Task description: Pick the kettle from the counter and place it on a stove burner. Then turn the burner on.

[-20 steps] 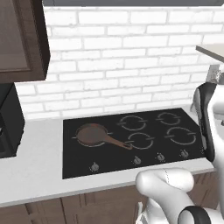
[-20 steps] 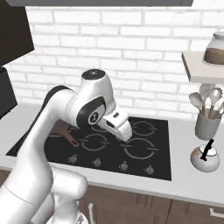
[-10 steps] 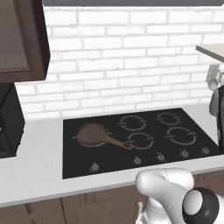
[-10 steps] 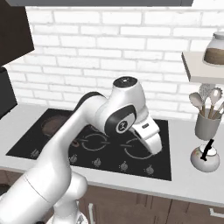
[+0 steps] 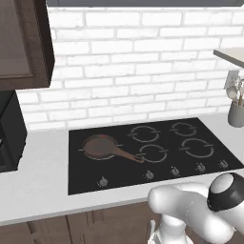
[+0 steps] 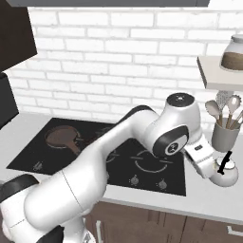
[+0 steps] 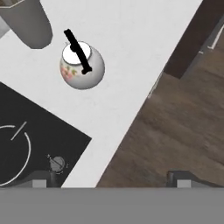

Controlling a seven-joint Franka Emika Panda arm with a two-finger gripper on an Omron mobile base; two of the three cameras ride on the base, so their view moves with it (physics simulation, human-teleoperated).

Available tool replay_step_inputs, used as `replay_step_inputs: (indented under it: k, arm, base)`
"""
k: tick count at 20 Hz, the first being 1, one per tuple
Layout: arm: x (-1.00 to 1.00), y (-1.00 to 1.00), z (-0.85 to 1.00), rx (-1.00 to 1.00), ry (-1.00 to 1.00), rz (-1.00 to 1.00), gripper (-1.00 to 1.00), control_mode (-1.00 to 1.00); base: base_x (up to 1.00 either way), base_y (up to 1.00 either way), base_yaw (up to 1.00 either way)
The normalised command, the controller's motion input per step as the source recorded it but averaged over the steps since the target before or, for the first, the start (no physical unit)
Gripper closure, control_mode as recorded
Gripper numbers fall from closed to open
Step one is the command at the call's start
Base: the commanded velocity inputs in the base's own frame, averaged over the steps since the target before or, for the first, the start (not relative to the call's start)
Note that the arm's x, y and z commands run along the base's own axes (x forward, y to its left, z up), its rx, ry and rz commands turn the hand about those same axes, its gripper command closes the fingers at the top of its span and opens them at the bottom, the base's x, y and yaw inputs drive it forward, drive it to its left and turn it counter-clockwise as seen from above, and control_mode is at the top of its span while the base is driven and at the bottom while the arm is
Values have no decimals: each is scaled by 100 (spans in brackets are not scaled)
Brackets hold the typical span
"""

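Observation:
The kettle [image 6: 226,173] is a small white patterned one with a black handle. It stands on the pale counter [image 6: 204,199] to the right of the black cooktop. My gripper [image 6: 212,172] hangs just left of it and slightly above, not touching it. In the hand view the kettle [image 7: 82,65] lies at upper left, well ahead of the gripper [image 7: 111,178], whose two fingertips stand wide apart and open with nothing between them. One stove burner [image 7: 13,153] ring shows at lower left. Several burner rings [image 5: 152,153] mark the cooktop.
A dark brown frying pan [image 5: 101,146] sits on the cooktop's left side. A tall grey utensil pot [image 6: 224,135] stands right behind the kettle, under a shelf with a jar [image 6: 235,53]. Knobs [image 5: 149,175] line the cooktop's front edge. Below the counter edge is wood flooring [image 7: 175,131].
My arm has swung right across the cooktop, from near the frying pan to beside the kettle. The jaws stayed open. The kettle has not moved.

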Motion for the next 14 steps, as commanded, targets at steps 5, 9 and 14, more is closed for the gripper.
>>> replay_step_inputs:
  k: [5,9,14]
  arm:
    - [57,-99,-39,0,0,34,-100,-100]
    - [74,-51,-29,0,0,33,-100,-100]
    - [89,0,-30,0,5,7,-100,-100]
  base:
    - [0,0,0]
    - [0,0,0]
    - [0,0,0]
